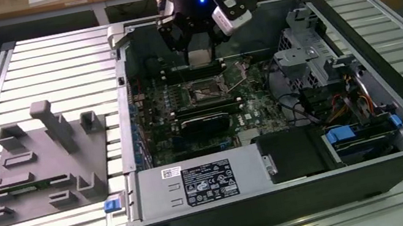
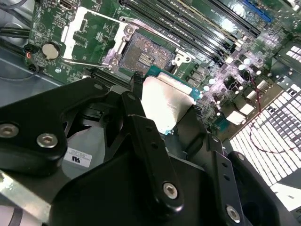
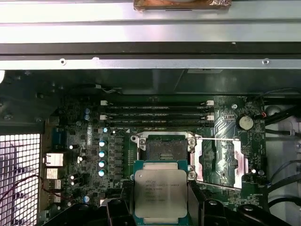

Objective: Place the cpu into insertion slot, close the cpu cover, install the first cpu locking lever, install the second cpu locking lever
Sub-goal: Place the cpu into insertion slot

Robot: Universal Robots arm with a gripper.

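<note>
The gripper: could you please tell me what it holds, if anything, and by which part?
The gripper holds the cpu by two opposite side edges, between its fingers, not yet in the insertion slot.

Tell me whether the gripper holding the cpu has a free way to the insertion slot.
Probably yes. The gripper holds the cpu near the bare insertion slot, whose cpu cover lies flipped open beside it; nothing sits between them.

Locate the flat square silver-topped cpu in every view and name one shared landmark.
Exterior view: pale patch at the gripper, probably the flat silver-topped cpu.
Second wrist view: cpu between the black jaws.
First wrist view: cpu, print showing, between the jaws.
Shared landmark: the square black insertion slot, close beside the cpu.
</note>
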